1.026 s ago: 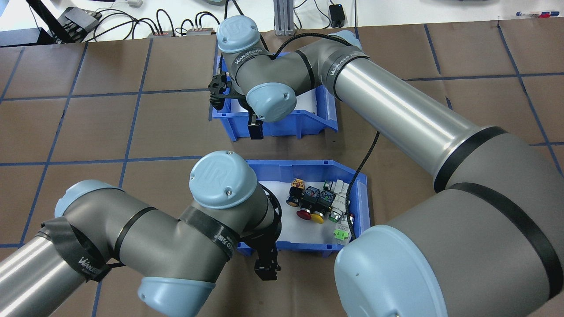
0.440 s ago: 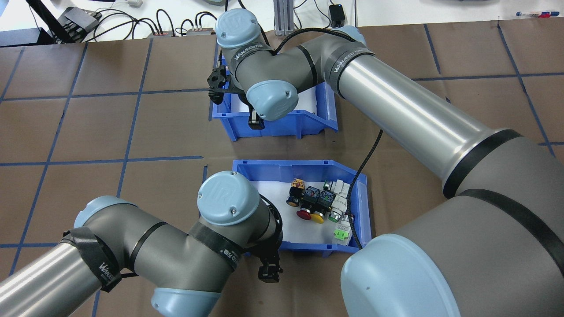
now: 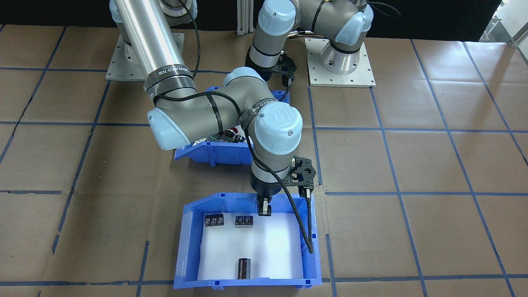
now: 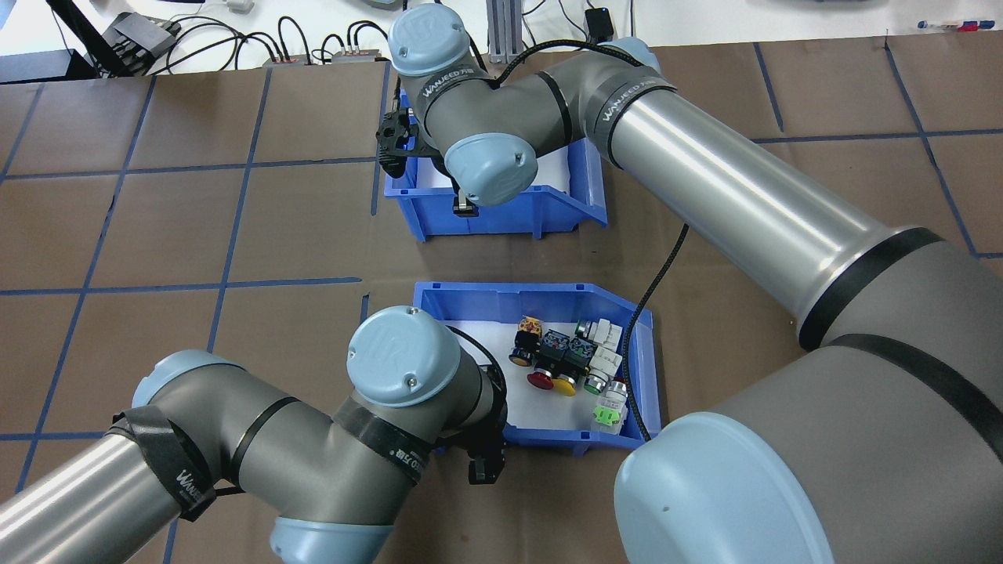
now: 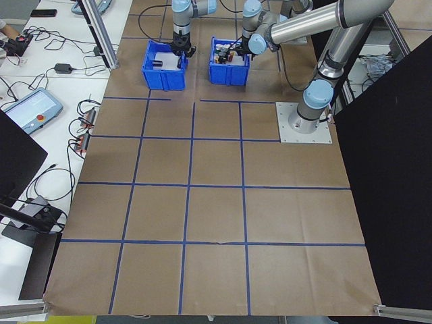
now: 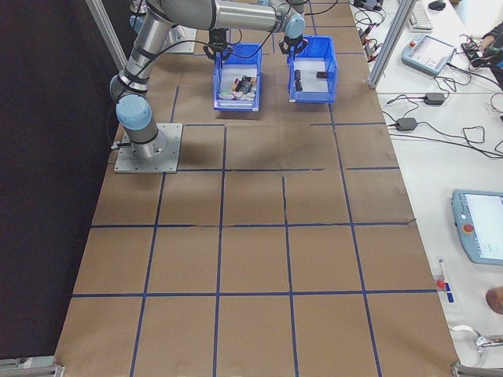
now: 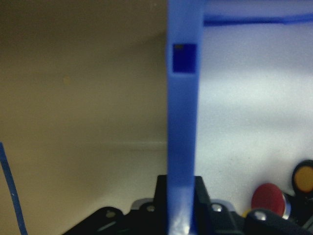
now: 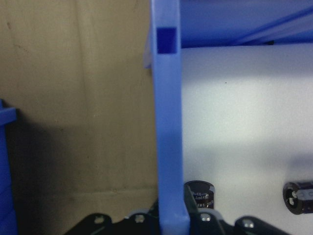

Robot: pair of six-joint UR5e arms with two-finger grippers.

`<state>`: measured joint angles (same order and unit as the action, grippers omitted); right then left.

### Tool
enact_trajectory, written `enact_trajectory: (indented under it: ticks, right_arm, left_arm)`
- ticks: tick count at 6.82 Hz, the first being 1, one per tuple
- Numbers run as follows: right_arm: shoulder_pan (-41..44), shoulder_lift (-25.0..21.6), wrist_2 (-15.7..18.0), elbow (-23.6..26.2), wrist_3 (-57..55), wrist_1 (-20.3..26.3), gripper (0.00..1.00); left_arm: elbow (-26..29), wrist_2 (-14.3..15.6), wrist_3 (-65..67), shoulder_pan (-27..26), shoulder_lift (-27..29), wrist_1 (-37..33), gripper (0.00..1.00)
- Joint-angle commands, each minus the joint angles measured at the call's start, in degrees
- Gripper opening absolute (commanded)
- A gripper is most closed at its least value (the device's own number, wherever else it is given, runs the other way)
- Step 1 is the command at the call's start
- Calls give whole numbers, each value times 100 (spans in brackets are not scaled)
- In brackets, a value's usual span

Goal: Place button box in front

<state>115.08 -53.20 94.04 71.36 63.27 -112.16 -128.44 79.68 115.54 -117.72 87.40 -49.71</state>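
Observation:
The button box (image 4: 509, 294), a blue bin with a white floor, holds a cluster of coloured push-buttons (image 4: 568, 360) at its right side. My left gripper (image 4: 483, 468) sits at its near-left wall and is shut on that wall (image 7: 181, 122), with red and yellow buttons showing beside it in the left wrist view. My right arm reaches across to the other blue bin (image 4: 564, 211) farther out. My right gripper (image 4: 464, 207) is shut on that bin's near wall (image 8: 168, 122). From the front, the button box (image 3: 214, 154) is partly hidden behind the right arm.
The far bin (image 3: 247, 284) holds three small black parts on its white floor. A black cable (image 4: 654, 282) from the right arm hangs over the button box's right side. Brown paper with blue tape lines covers the table. Cables and devices lie beyond the far table edge.
The right gripper has pushed the far bin away from the robot and slightly right. The left gripper has moved in and down onto the button box's near wall. The button box has stayed put.

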Motion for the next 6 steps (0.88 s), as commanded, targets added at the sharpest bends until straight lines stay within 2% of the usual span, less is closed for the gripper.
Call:
enact_trajectory:
  ticks: [1,2,3,4,6]
  right_arm:
    - [-501,-355,9,71,509,123,1]
    - [-869,-566,9,80,1016,411,1]
    - [-1221,-760,17,176,1447,536,1]
    - [-1634,-1014,35,438,1948,546,1]
    - [-2503,-1707,26,1070,2705,537,1]
  left_arm:
    - [47,326,-851,100,-353,163,0]
    - [30,433,-1458,431,-677,15,0]
    - [73,400,-2134,1122,-959,-482,0]
    - [82,364,-3037,1816,-1232,-939,0]
    - [100,364,-4287,2777,-1314,-1128,0]
